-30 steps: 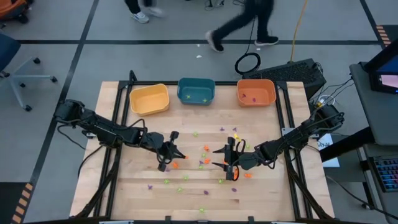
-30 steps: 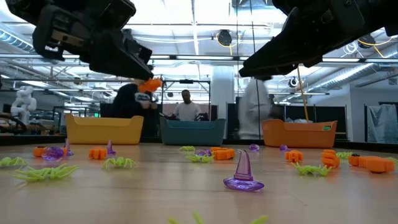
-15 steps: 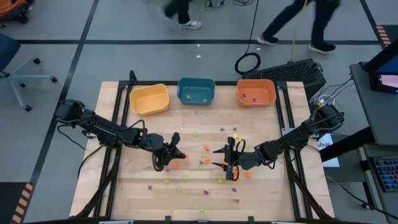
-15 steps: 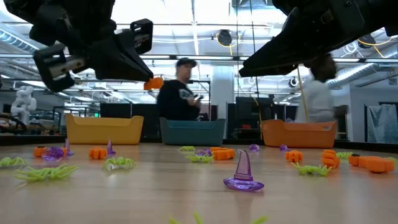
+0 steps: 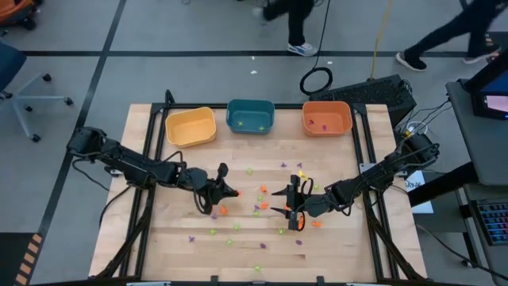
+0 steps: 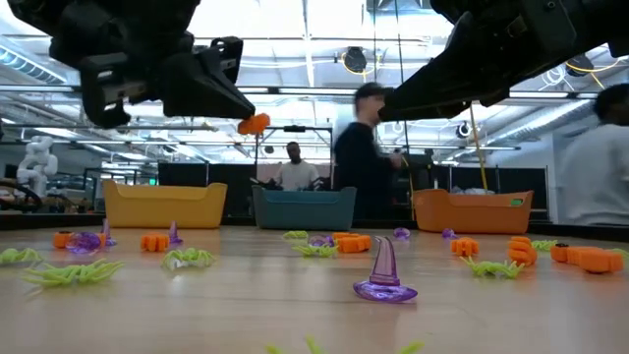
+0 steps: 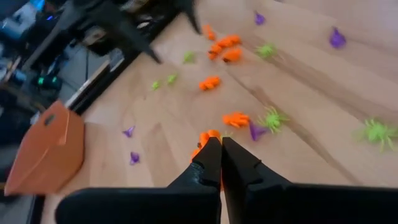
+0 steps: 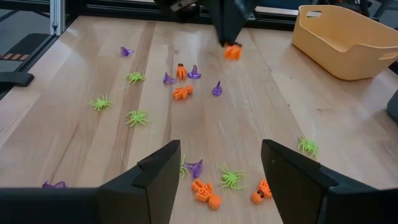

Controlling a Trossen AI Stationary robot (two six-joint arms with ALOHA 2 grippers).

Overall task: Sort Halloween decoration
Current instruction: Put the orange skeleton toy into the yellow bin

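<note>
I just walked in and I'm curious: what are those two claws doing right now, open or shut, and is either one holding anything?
Left gripper: shut on an orange trinket, held above the table.
Right gripper: open, empty, hovering over the trinkets.

Two dark, near-black jointed arms, slim links with bulkier rounded joints. Black cables looping beside the left arm near the worktop (image 5: 159, 238) edge. Left tool (image 7: 221, 163): two narrow black fingers tapering to thin tips. Right tool (image 8: 221, 180): two broad, flat matte-black fingers with angular, bevelled edges. No markings legible.
</note>
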